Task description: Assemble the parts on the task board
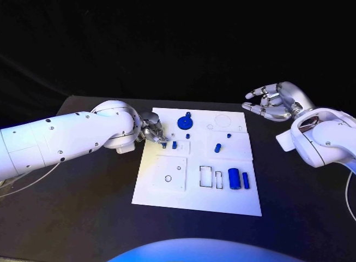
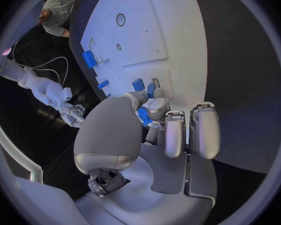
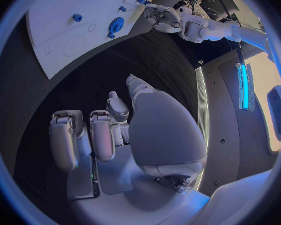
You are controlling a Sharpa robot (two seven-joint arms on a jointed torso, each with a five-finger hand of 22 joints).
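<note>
The white task board (image 1: 195, 188) is laid flat in the middle of the black table (image 1: 83, 218). The left hand (image 1: 154, 132) is seen at the board's left edge, toward its far end, with its fingers drawn together over the board. In the left wrist view, a small blue part (image 2: 143, 116) is pinched between the thumb and a fingertip (image 2: 158, 106) of that hand, just above the board surface, while the remaining fingers are curled in alongside. Just beside the left hand, a short blue peg (image 1: 174, 144) is seen standing on the board. Farther back, a blue round part (image 1: 186, 121) with a small tab is placed near the far edge of the board, and a small blue piece (image 1: 188, 136) is seen just in front of it. Another small blue piece (image 1: 218, 147) is set near the middle of the board. Toward the near right, two elongated blue parts (image 1: 239, 179) are laid side by side, next to rectangular outlines marked on the board. The right hand (image 1: 273, 102) is held up beyond the board's far right corner, well apart from it, with its fingers spread and loosely curled and nothing held in them.
</note>
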